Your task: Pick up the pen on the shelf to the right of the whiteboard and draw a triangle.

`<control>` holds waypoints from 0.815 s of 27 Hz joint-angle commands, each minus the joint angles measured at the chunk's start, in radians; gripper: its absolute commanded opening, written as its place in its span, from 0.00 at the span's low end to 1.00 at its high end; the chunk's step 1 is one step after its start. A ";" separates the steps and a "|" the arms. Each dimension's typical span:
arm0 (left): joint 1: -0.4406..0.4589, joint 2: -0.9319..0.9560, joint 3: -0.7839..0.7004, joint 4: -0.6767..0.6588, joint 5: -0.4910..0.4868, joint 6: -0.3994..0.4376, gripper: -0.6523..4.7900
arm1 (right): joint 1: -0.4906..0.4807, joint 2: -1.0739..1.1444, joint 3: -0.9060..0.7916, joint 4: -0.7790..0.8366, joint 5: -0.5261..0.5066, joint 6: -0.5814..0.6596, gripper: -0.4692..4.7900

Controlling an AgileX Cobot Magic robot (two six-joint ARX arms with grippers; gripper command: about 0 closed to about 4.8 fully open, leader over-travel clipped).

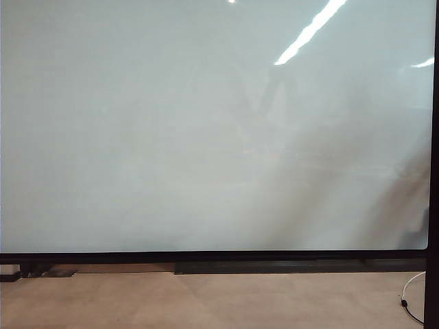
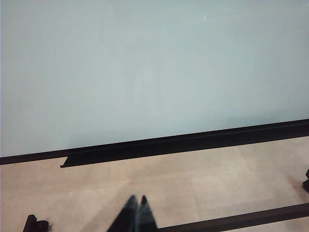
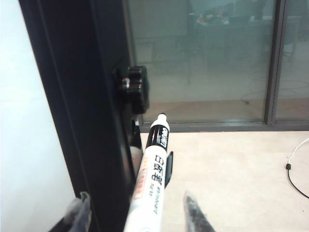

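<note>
Right gripper (image 3: 135,212) straddles pen (image 3: 153,174) beside whiteboard (image 3: 19,145) frame; left gripper (image 2: 135,205) pinched together.

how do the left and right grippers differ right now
The left gripper has its dark fingertips pressed together, shut and empty; the right gripper has its fingers apart on either side of the pen, not visibly clamped yet. The left gripper hangs over bare floor in front of the whiteboard; the right gripper is beside the board's black frame. Both show slim tapered fingertips.
</note>
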 commanded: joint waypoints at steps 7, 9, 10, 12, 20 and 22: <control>0.000 0.001 0.003 0.005 0.003 0.001 0.11 | -0.003 -0.003 0.002 0.014 0.002 -0.009 0.52; 0.000 0.001 0.003 0.005 0.003 0.001 0.11 | -0.003 -0.003 0.002 0.014 0.001 -0.009 0.48; 0.000 0.001 0.003 0.005 0.003 0.001 0.11 | -0.003 -0.003 0.002 0.014 0.001 -0.009 0.48; 0.000 0.001 0.003 0.005 0.003 0.001 0.11 | -0.003 -0.003 0.002 0.014 0.001 -0.009 0.48; 0.000 0.001 0.003 0.005 0.003 0.001 0.11 | -0.003 -0.003 0.002 0.013 0.001 -0.010 0.46; 0.000 0.001 0.003 0.005 0.003 0.001 0.11 | -0.003 -0.003 0.002 0.013 0.001 -0.010 0.46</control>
